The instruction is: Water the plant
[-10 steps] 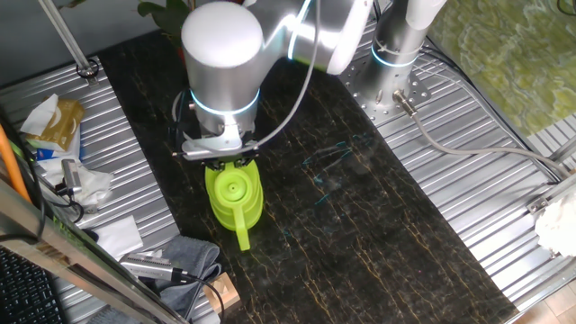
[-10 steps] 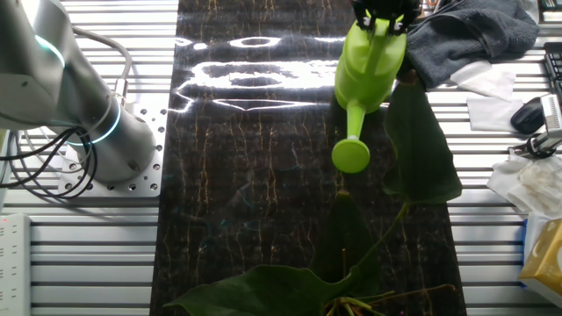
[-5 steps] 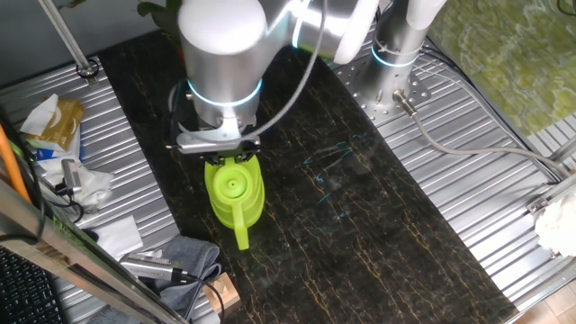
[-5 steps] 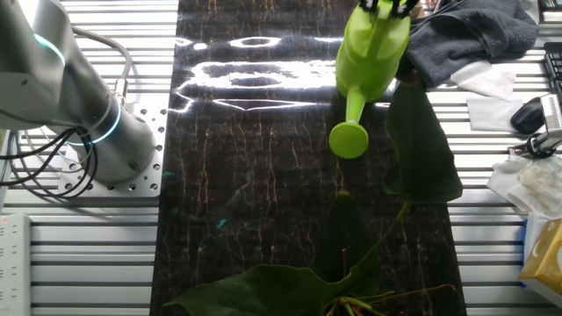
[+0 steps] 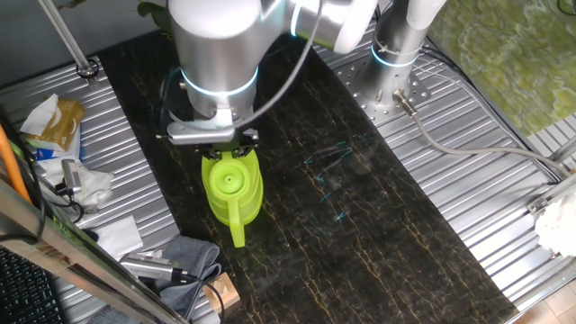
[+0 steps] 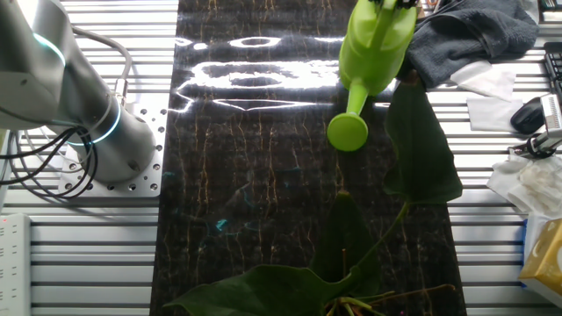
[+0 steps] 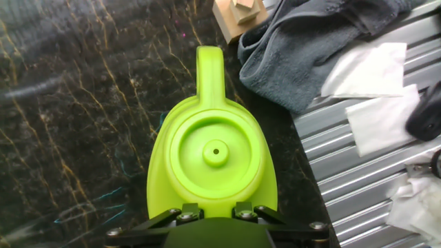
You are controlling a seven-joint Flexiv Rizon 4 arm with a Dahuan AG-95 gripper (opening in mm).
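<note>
Watering can [image 5: 231,189], lime-green plastic, sat under the gripper [image 7: 213,219] in the centre-left of one fixed view, handle toward the lower edge. Jaws stood closed on the can's top at the spout side, as judged from the hand view, where the linkages pressed against the can's front rim at the bottom of the frame; the fingertips themselves were hidden. Whether the can was touching the counter [image 5: 360,225] or just clear of it could not be told.

Plant [image 6: 351,263]: broad dark green leaves filled the lower centre and right of the other fixed view; its pot was out of frame. The can's round spout head [image 6: 348,132] pointed toward the leaves but sat well short of the plant's base.

Progress: grasp judged done. Carrying the can to the plant and tilting it to pour were left.

Surroundings: grey cloth [image 7: 310,48] just beside the can in the upper right of the hand view; wooden block [image 7: 238,14] beyond the handle's end; white paper sheets [image 7: 365,89] at right. One tall leaf [image 6: 421,145] lay near the spout's path and might be brushed.
</note>
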